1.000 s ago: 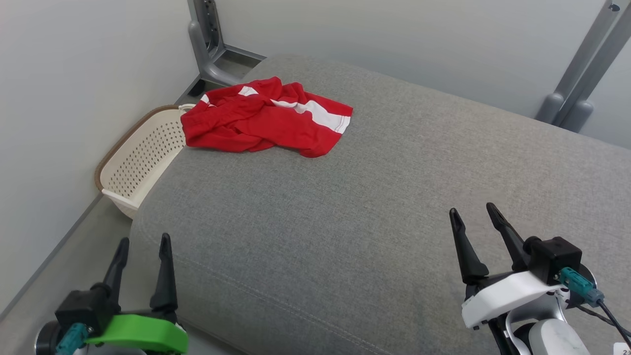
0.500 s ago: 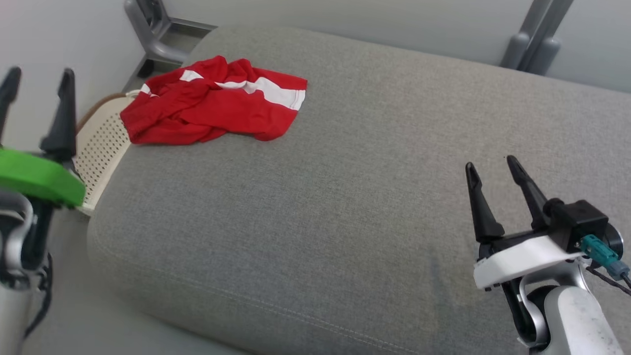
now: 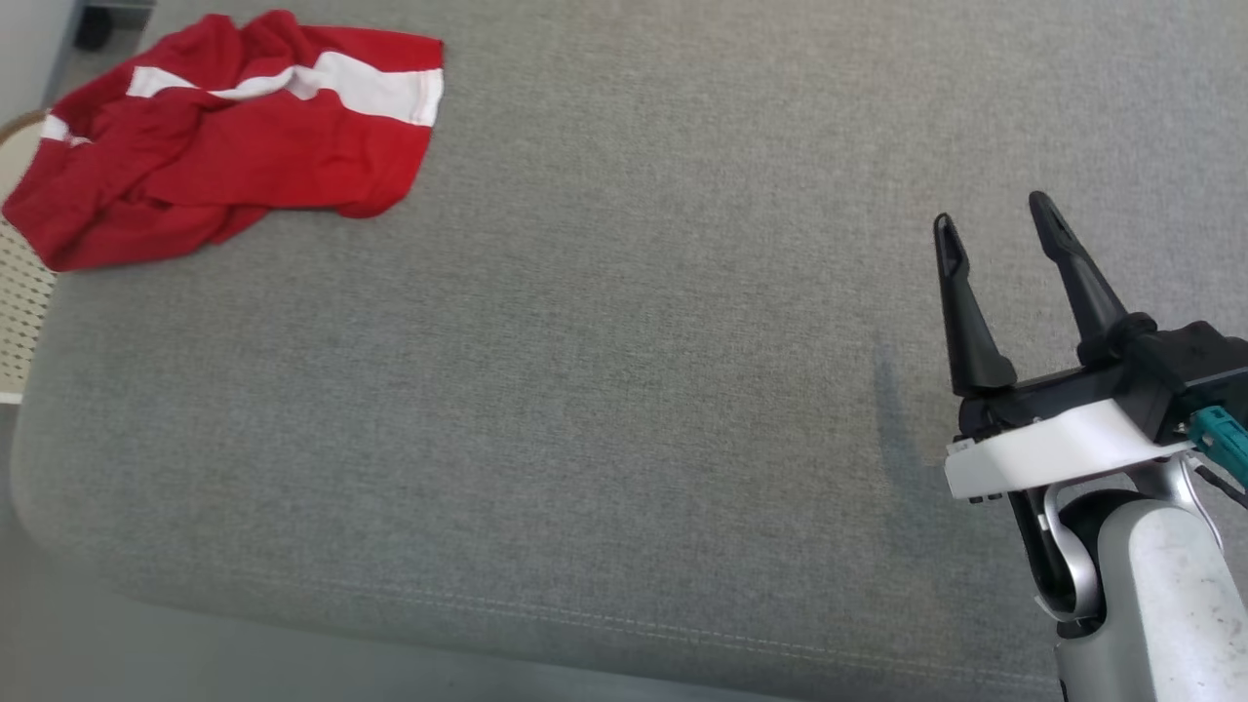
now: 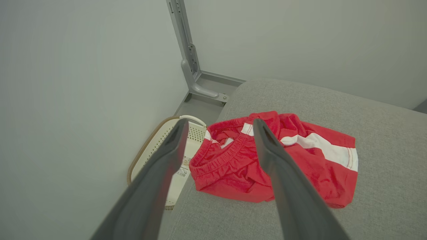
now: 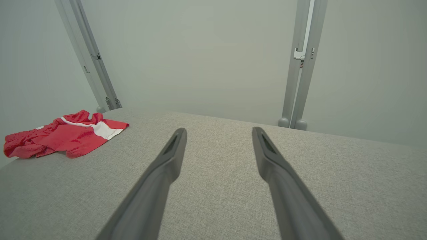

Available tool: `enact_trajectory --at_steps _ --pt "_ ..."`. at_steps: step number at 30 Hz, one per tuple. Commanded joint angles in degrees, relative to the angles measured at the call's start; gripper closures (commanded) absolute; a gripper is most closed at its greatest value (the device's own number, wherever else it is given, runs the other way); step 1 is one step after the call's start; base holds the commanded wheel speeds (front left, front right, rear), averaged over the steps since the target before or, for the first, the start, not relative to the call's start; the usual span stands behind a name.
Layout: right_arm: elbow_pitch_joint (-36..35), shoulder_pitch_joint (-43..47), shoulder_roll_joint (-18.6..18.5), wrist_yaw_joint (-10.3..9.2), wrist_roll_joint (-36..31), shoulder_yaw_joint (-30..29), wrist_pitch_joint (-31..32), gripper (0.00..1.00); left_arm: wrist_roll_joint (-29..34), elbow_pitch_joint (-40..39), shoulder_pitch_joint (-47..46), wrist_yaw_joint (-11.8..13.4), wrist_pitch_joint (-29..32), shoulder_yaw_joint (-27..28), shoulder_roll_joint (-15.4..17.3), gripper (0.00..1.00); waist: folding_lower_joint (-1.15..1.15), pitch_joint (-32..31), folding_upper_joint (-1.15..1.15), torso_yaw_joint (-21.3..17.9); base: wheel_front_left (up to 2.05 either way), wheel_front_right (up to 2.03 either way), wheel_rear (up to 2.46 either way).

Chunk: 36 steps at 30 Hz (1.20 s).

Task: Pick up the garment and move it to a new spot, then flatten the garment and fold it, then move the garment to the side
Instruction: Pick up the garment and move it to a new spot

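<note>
Hovering at the left side of the grey cushion, the left claw has its two fingers spread wide with nothing between them. It looks down on the red garment. The garment lies crumpled with its white stripe uppermost, and its elastic waistband end appears to reach the cushion's edge. Just past that edge a cream perforated basket stands on the floor against the wall. The right claw is equally open and empty, over bare cushion on the right side and well apart from the cloth.

The pick-up looks not yet begun, and several things could spoil it:

- **Shallow grip:** A pinch on the bunched folds may catch only the top layer, so the garment would lift lopsided or slip free in transit.
- **Push over the edge:** Fingers coming in at a slant could shove the loose fabric sideways, so that it drops into the basket.
- **Pressing too deep:** The upholstery is soft, so the tips might snag the cushion's weave along with the cloth.
- **Tight space:** The wall is close on that side, leaving the left arm little room for correction.
</note>
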Motion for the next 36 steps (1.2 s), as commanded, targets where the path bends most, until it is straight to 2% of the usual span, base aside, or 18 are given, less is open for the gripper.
enact_trajectory --at_steps 1,8,22,30,31,32,34,35,36 --pt "-0.63 -0.81 -0.23 -0.06 -0.39 -0.34 0.16 0.0 -0.05 0.65 -1.81 -0.23 0.07 -0.22 -0.48 0.0 -0.01 8.09 0.0 -6.75 0.0 0.0 0.0" --pt "-3.83 0.76 -0.22 -0.06 -1.55 -1.5 0.65 0.0 0.12 7.33 -8.09 -0.25 -1.44 -0.79 -2.26 0.0 -0.01 13.78 0.0 -9.38 0.0 0.0 0.0" --pt "-8.48 3.3 -2.03 -0.06 -2.1 -2.26 1.92 0.0 3.51 21.78 -14.62 -1.44 -8.04 -1.78 1.54 0.0 -0.01 19.44 0.0 -11.52 0.0 0.0 0.0" --pt "-9.7 3.46 -2.87 -0.06 -1.95 -2.3 2.46 0.0 4.51 27.53 -17.69 -0.33 -9.63 -2.57 1.92 0.0 -0.01 20.98 0.0 -11.71 0.0 0.0 0.0" --pt "-9.77 3.42 -2.94 -0.06 -1.95 -2.27 2.56 0.0 4.63 28.37 -17.72 -0.49 -9.36 -2.76 1.85 0.13 -0.01 20.98 0.0 -11.68 0.0 0.0 0.0" --pt "-9.85 3.29 -2.96 -0.06 -1.94 -2.27 2.56 0.0 4.57 29.22 -17.89 -0.62 -9.03 -2.84 1.74 0.43 -0.01 20.96 0.0 -11.65 0.0 0.0 0.0" --pt "-9.9 2.91 -2.98 -0.06 -1.85 -1.99 2.65 0.0 4.34 30.48 -18.25 -1.46 -8.31 -3.24 1.38 0.69 -0.01 20.85 0.0 -11.58 0.0 0.0 0.0" --pt "-9.76 2.6 -3.03 -0.06 -1.69 -1.83 2.51 0.0 4.13 31.22 -18.58 -2.14 -8.97 -3.39 1.09 1.0 -0.01 20.62 0.0 -11.49 0.0 0.0 0.0" --pt "-9.76 2.6 -3.03 -0.06 -1.69 -1.83 2.51 0.0 4.13 31.22 -18.58 -2.14 -8.97 -3.39 1.09 1.0 -0.01 20.62 0.0 -11.49 0.0 0.0 0.0"
